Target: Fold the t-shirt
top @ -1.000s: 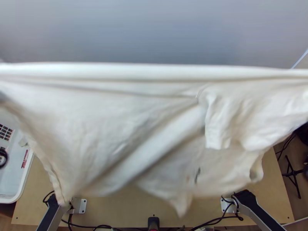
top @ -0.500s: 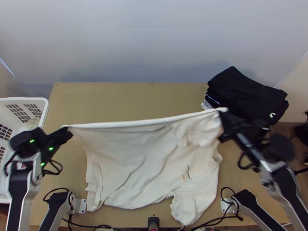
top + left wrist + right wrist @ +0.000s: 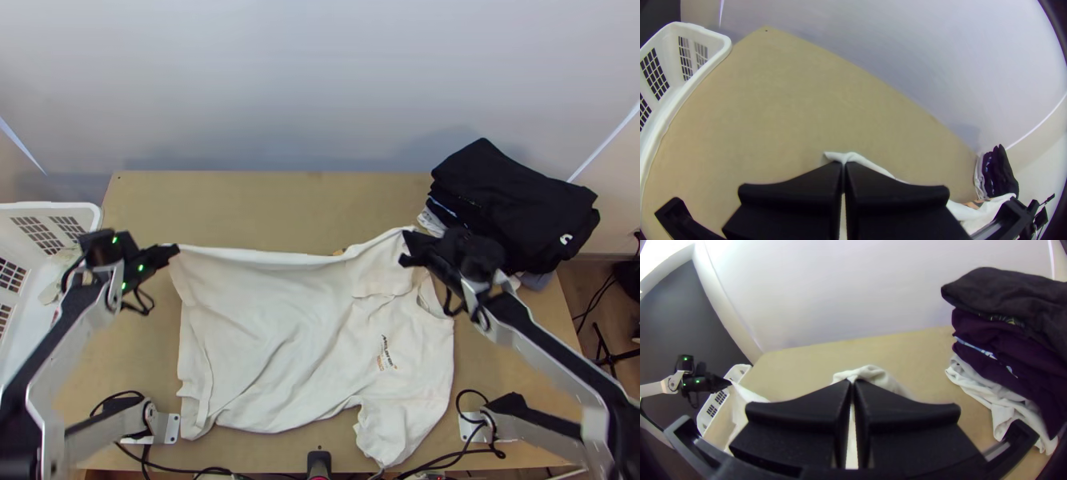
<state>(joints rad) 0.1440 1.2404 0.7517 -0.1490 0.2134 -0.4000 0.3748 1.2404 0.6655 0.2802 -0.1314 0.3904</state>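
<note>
The off-white t-shirt (image 3: 280,344) hangs partly lifted, its far edge drawn across between the two grippers and its nearer part lying wrinkled on the table. A small print and a sleeve face the table's near side. My left gripper (image 3: 174,250) is shut on the far left corner; in the left wrist view the left gripper (image 3: 843,165) pinches a bit of white cloth (image 3: 853,156). At the far right part, by a sleeve, my right gripper (image 3: 406,248) is shut on the shirt; in the right wrist view the right gripper (image 3: 852,384) has cloth (image 3: 873,373) bunched at its tips.
A stack of folded dark and white clothes (image 3: 512,200) stands at the table's back right, just beyond the right gripper. The white basket (image 3: 94,220) is at the left edge. Bare wood of the table (image 3: 272,208) lies behind the shirt.
The shirt, held high near the camera a second ago, has come down onto the table. Since half a second ago, my left gripper moved right and slightly away, my right one leftward; the far edge sags more.
</note>
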